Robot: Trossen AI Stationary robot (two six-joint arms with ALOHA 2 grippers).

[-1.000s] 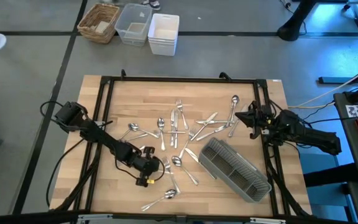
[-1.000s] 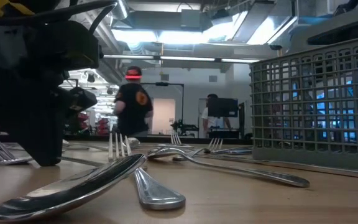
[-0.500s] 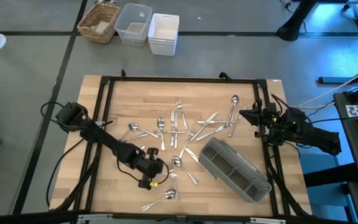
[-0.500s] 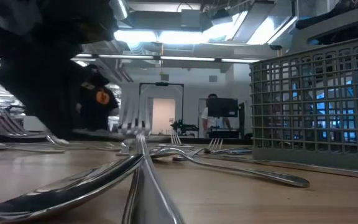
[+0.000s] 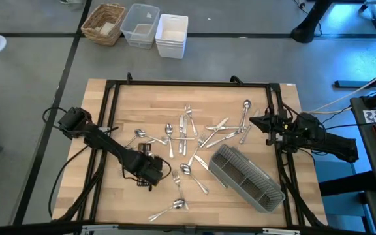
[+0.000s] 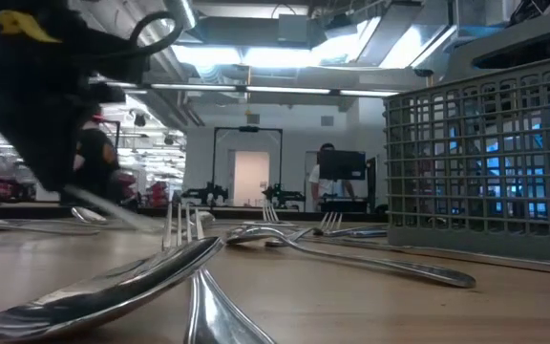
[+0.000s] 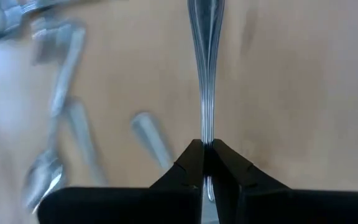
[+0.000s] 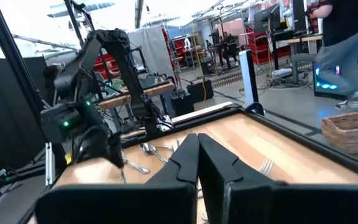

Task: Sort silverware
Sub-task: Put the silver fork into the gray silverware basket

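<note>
Steel fork (image 7: 202,68) pinched in the left hand (image 7: 206,163) over bare wood; right hand (image 8: 197,158) closed, empty, at the table's edge.

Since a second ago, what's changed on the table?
The left gripper has pulled back toward its own side with a piece of silverware pinched by the handle between its shut fingers. Which piece it is cannot be told. The right gripper stayed shut and empty at the table's right edge, barely shifting. The grey caddy and the scattered forks and spoons lie as before, except one fork that has shifted a little.
</note>
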